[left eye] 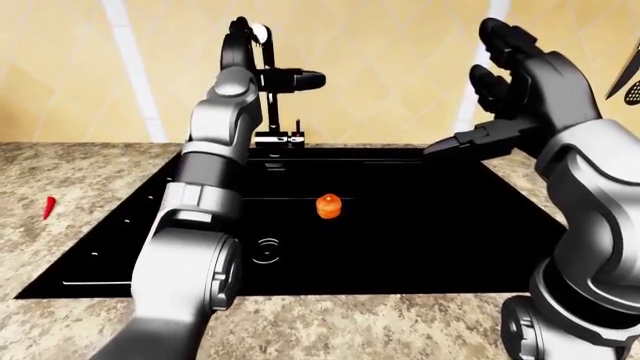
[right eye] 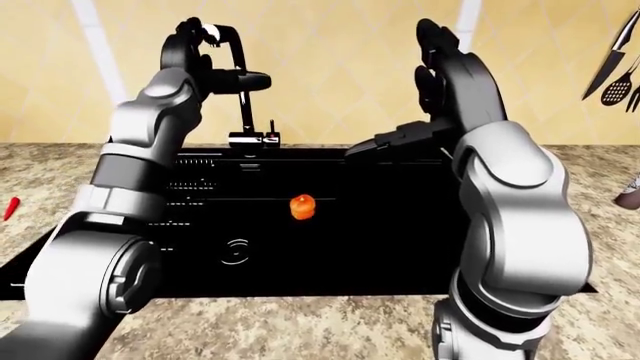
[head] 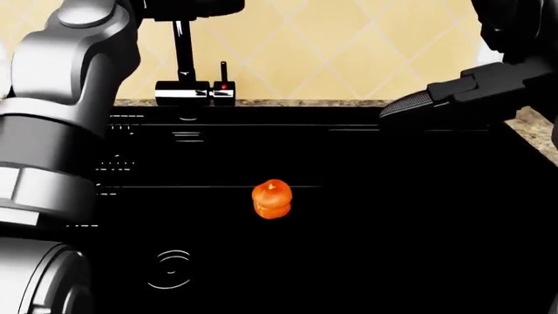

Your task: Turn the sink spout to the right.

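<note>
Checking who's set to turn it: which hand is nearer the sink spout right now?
Left. The left hand is up at the top of the sink spout, apparently touching it. The right hand hovers open, well off to its right above the sink.

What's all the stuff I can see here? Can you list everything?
sink: one, black, sunk into the counter, centre.
faucet: one, black with chrome base, at the sink's top edge, left of centre; its spout points toward the view's left.
orange fruit-like thing: one, orange, in the sink basin.
drain: one, black, sink floor, lower left.
counter: speckled beige, around the sink.
small red item: one, on the counter, far left.
hanging utensils: dark, on the wall, upper right.
left robot hand: grey and black, at the faucet's top.
right robot hand: open, raised, right.
</note>
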### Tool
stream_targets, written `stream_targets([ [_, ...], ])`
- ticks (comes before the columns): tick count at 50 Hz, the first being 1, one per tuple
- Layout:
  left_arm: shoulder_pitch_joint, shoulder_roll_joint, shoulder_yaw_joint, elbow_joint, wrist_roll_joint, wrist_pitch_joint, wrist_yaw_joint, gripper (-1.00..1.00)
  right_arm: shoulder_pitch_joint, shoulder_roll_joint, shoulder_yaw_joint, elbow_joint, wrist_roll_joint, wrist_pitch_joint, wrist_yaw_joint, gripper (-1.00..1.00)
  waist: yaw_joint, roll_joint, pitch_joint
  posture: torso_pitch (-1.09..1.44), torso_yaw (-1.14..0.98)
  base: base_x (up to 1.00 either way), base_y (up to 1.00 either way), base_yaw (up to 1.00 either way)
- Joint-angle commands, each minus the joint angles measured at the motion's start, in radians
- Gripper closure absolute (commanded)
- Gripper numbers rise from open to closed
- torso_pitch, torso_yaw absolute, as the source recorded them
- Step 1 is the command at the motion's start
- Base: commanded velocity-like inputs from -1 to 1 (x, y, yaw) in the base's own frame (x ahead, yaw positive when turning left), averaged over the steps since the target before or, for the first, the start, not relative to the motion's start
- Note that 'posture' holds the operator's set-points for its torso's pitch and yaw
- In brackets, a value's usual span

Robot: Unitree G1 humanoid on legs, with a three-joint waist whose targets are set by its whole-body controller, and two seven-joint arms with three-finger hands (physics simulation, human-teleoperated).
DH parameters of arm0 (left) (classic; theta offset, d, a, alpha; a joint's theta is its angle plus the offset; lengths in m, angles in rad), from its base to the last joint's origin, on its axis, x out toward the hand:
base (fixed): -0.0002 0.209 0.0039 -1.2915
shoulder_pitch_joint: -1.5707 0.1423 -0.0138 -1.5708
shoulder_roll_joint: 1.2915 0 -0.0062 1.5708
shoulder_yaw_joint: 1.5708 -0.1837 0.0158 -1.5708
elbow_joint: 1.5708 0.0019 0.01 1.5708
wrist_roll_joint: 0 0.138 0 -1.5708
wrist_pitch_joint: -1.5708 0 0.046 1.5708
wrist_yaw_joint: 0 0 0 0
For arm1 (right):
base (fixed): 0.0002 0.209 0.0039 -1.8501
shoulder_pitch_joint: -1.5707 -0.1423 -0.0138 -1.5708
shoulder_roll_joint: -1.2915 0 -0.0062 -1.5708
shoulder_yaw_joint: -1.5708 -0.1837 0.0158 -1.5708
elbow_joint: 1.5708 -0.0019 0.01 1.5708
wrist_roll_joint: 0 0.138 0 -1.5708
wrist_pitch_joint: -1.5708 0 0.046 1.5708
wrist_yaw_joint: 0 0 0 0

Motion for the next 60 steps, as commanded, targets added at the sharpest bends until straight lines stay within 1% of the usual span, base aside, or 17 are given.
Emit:
stream_targets([
  [1, -0.037, 0.002, -0.001, -0.043, 0.003, -0.02, 0.001, -1.0, -0.028, -0.012, -0.012, -0.013, -0.005, -0.023, -0.005, -1.0, 0.0, -0.001, -0.012, -0.4, 0.0, 0.0, 0.0, 0.0],
  [12, -0.025, -0.026, -0.01, -0.044, 0.012, -0.027, 0.005, -1.0, -0.018, -0.013, -0.019, -0.025, 0.003, -0.021, -0.009, -1.0, 0.0, -0.003, -0.014, -0.4, 0.0, 0.0, 0.0, 0.0],
  [25, 0.004, -0.066, -0.026, -0.134, 0.017, 0.024, 0.016, -1.0, -0.015, -0.012, -0.017, -0.026, 0.009, -0.021, -0.015, -1.0, -0.001, -0.004, -0.014, -0.4, 0.0, 0.0, 0.0, 0.0],
  [42, 0.011, -0.105, -0.041, -0.176, 0.031, 0.052, 0.026, -1.0, -0.029, -0.025, -0.02, -0.031, 0.015, -0.004, -0.013, -1.0, -0.001, -0.007, -0.013, -0.4, 0.0, 0.0, 0.0, 0.0],
  [52, 0.016, -0.147, -0.056, -0.248, 0.029, 0.108, 0.044, -1.0, -0.014, -0.029, -0.034, -0.053, 0.021, 0.005, -0.011, -1.0, 0.0, -0.011, -0.012, -0.4, 0.0, 0.0, 0.0, 0.0],
  [60, 0.012, -0.164, -0.063, -0.256, 0.031, 0.114, 0.048, -1.0, -0.011, -0.034, -0.04, -0.064, 0.028, 0.013, -0.012, -1.0, 0.0, -0.011, -0.011, -0.4, 0.0, 0.0, 0.0, 0.0],
])
